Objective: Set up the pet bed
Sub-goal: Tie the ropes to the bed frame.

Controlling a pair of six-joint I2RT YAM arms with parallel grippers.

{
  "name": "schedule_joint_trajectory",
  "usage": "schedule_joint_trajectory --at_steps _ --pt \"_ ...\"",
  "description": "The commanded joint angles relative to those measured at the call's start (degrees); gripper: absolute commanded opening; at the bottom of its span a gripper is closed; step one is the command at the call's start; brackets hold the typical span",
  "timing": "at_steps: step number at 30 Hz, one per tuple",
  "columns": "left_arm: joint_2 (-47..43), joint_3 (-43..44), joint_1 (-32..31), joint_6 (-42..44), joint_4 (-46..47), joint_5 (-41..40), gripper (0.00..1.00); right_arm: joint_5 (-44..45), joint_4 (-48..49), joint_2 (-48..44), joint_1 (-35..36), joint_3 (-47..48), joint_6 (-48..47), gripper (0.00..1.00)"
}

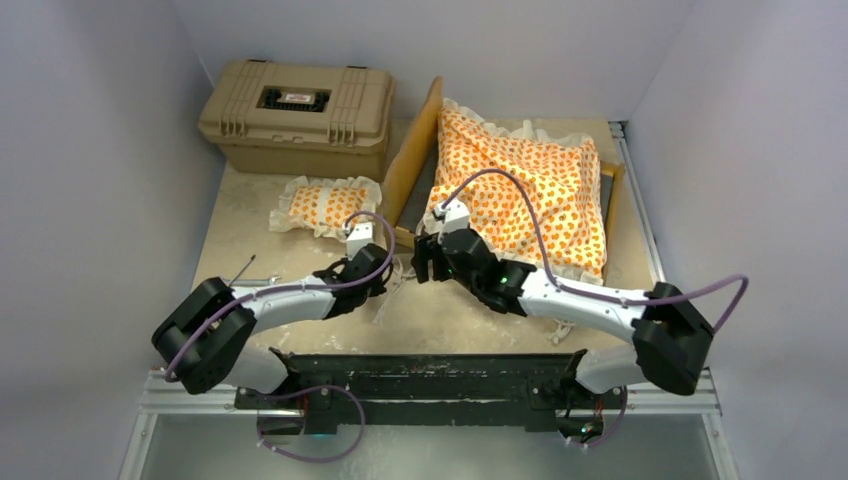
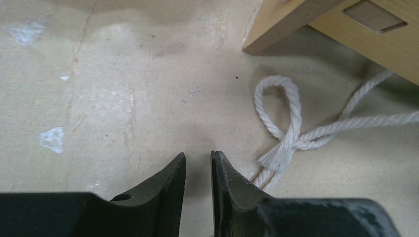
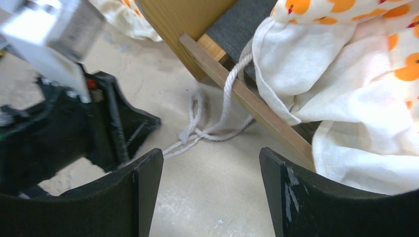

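Observation:
The light-wood bed frame (image 1: pixel 415 150) stands at the back right, its headboard on the left side. The orange-patterned mattress cushion (image 1: pixel 530 185) lies rumpled in it, its white ruffle hanging over the near rail (image 3: pixel 247 98). The small matching pillow (image 1: pixel 325 205) lies on the table left of the headboard. My left gripper (image 1: pixel 385 272) is low over the table by the frame's near corner (image 2: pixel 316 24), its jaws almost together and empty (image 2: pixel 198 154). My right gripper (image 1: pixel 425 262) is open and empty (image 3: pixel 211 150), just in front of the rail and the cushion (image 3: pixel 356 74).
A tan hard case (image 1: pixel 295 115) stands at the back left. A white rope (image 2: pixel 291 133) runs over the frame rail and lies looped on the table between the two grippers (image 3: pixel 197 123). The left gripper's body (image 3: pixel 74 128) is close to the right gripper's left side.

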Motion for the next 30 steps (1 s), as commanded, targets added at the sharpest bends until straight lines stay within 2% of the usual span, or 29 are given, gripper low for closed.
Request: schedule_joint_trajectory --at_steps 1,10,18,25,30 --pt "1.8 1.0 0.0 0.3 8.0 2.8 0.25 -0.4 7.9 -6.0 -0.2 -3.4 -0.5 0.76" --pt "4.6 1.9 0.1 -0.7 12.4 3.0 0.31 0.4 8.7 -7.8 -0.4 -6.4 0.7 0.77" --pt "5.2 3.3 0.1 -0.9 14.4 2.1 0.31 0.7 9.0 -8.4 -0.9 -7.6 1.0 0.79" --pt "6.9 3.8 0.1 -1.0 15.0 2.1 0.32 2.3 8.8 -9.9 -1.0 -8.5 1.4 0.91" --pt "9.5 4.9 0.1 -1.0 15.9 2.4 0.32 3.6 8.5 -10.8 -1.1 -8.8 1.3 0.95"
